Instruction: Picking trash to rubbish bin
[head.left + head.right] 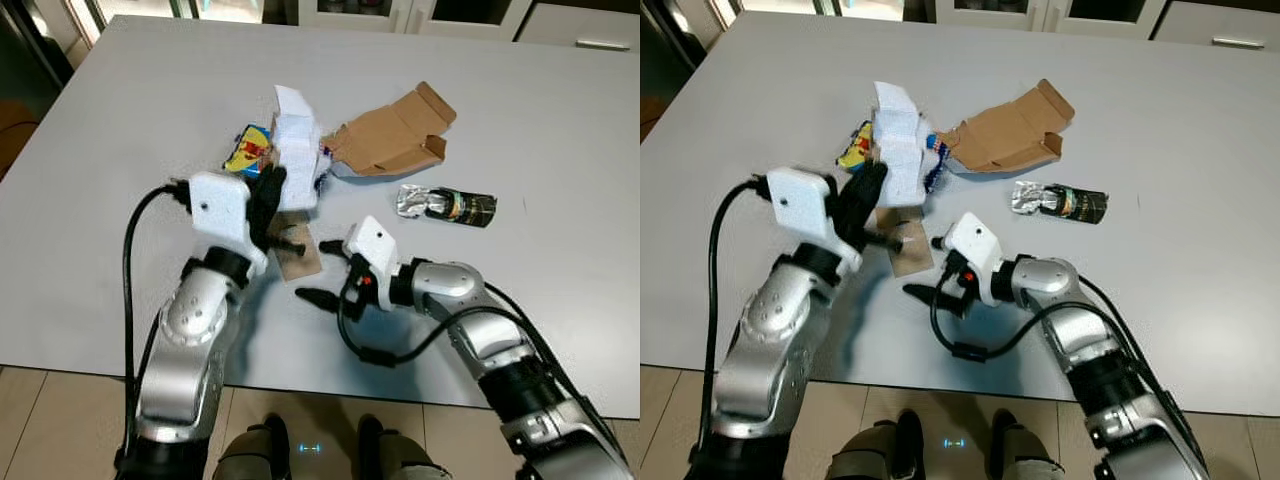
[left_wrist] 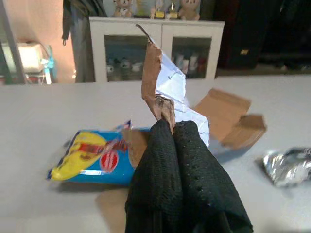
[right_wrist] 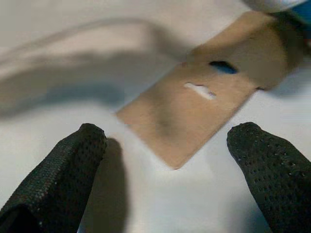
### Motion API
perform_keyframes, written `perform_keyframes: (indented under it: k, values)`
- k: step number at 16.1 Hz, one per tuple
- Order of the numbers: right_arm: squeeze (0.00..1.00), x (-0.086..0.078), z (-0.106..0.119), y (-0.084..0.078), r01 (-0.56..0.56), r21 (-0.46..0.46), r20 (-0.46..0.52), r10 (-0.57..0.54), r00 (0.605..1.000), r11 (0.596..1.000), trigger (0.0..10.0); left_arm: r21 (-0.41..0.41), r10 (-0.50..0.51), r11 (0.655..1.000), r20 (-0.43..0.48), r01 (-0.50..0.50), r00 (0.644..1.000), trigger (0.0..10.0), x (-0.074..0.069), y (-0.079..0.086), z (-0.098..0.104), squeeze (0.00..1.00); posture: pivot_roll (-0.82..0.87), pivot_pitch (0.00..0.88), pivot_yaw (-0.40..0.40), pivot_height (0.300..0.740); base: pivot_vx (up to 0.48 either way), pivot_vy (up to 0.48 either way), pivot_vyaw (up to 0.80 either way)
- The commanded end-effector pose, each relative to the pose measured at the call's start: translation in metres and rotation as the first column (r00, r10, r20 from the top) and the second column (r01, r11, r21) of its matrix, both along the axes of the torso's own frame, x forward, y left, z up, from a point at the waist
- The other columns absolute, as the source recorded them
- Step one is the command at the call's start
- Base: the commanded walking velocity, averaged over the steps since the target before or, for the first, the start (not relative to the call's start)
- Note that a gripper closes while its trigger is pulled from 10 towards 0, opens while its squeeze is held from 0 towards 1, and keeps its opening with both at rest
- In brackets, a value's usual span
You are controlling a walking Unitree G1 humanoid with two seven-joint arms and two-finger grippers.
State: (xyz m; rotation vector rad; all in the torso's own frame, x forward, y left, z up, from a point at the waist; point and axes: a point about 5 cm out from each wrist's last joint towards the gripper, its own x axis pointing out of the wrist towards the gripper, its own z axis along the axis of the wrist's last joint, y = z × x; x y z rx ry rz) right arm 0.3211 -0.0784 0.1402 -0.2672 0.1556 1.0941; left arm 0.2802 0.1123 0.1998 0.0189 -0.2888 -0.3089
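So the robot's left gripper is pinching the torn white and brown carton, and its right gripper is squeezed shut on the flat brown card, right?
Not quite. The left gripper is pinching the torn white and brown carton, but the right gripper is open. The right wrist view shows its two fingers spread wide, apart from the flat brown card lying on the table.

Head stereo pair: looks steeply down on the tabletop [image 1: 560, 120], both eyes sharing one scene. Left wrist camera: low, close, facing a far cabinet [image 2: 155, 43]. Right wrist camera: very close above the brown card [image 3: 194, 107].
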Motion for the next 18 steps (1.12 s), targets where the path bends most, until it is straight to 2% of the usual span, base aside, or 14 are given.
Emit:
perform_keyframes:
  k: [1,5,6,9,12,14,18]
  values:
    - [0.00,0.007,-0.002,-0.006,0.084,0.012,0.009,-0.084,0.996,0.996,10.0,0.034,0.067,0.997,0.024,-0.068,0.997,0.0,-0.006,0.007,-0.001,0.00,-0.02,0.207,0.013,0.740,0.000,0.000,0.00]
    - [0.00,0.024,0.010,-0.016,0.242,0.079,0.080,-0.248,0.965,0.967,10.0,0.082,0.217,0.971,0.068,-0.222,0.974,0.0,-0.013,0.030,0.001,0.00,-0.01,0.206,0.005,0.740,0.000,0.000,0.00]
    - [0.00,0.033,0.017,-0.023,0.319,0.099,0.121,-0.330,0.936,0.943,10.0,0.087,0.273,0.956,0.076,-0.279,0.959,0.0,-0.016,0.041,0.002,0.00,-0.01,0.211,0.002,0.740,0.000,0.000,0.00]
    - [0.00,0.042,0.025,-0.036,0.407,0.123,0.161,-0.423,0.892,0.905,10.0,0.101,0.297,0.947,0.076,-0.304,0.952,0.0,-0.022,0.049,0.002,0.00,-0.01,0.218,-0.003,0.740,0.000,0.000,0.00]
    - [0.00,0.048,0.034,-0.047,0.443,0.090,0.230,-0.451,0.862,0.892,10.0,0.103,0.309,0.944,0.056,-0.313,0.950,0.0,-0.026,0.049,-0.001,0.00,-0.01,0.225,-0.014,0.740,0.000,0.000,0.00]
    - [0.00,0.053,0.043,-0.059,0.491,0.053,0.306,-0.482,0.821,0.870,10.0,0.101,0.291,0.951,0.038,-0.294,0.956,0.0,-0.028,0.045,-0.004,0.00,-0.02,0.228,-0.022,0.740,0.000,0.000,0.00]
    - [0.00,0.056,0.053,-0.084,0.533,-0.027,0.375,-0.486,0.790,0.846,10.0,0.093,0.274,0.958,-0.001,-0.273,0.962,0.0,-0.034,0.041,-0.013,0.00,-0.04,0.228,-0.034,0.740,0.000,0.000,0.00]
